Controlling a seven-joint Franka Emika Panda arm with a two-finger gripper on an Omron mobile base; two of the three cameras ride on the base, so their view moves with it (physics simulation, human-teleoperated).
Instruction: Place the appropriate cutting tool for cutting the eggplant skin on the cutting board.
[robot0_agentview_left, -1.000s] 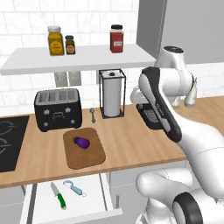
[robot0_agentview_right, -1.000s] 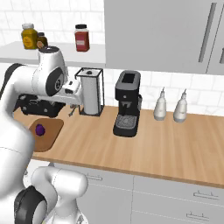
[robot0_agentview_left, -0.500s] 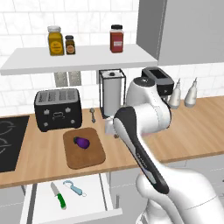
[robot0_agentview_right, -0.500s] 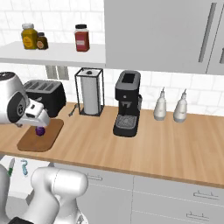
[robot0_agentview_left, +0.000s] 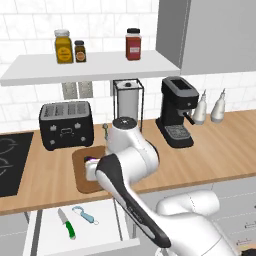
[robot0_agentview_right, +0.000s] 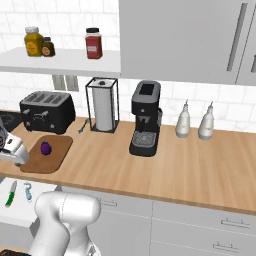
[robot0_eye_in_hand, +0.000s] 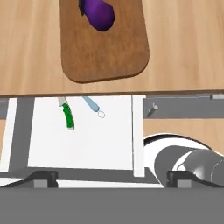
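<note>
Peeler (robot0_agentview_left: 85, 215) lies in open drawer (robot0_agentview_left: 105, 231) beside knife (robot0_agentview_left: 67, 225); light, stiff, slippery I judge. I'd take handle mid-length. Claw (robot0_eye_in_hand: 112, 178) state: cannot tell.

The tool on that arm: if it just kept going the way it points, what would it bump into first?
Probably the white floor of the open drawer, near the green-handled knife and the blue peeler. Depth is hard to judge.

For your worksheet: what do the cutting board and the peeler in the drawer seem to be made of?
Cutting board: looks like wood, matte brown with faint grain streaks.
Peeler: probably plastic, judging by its uniform light blue colour; too small to be sure.
</note>
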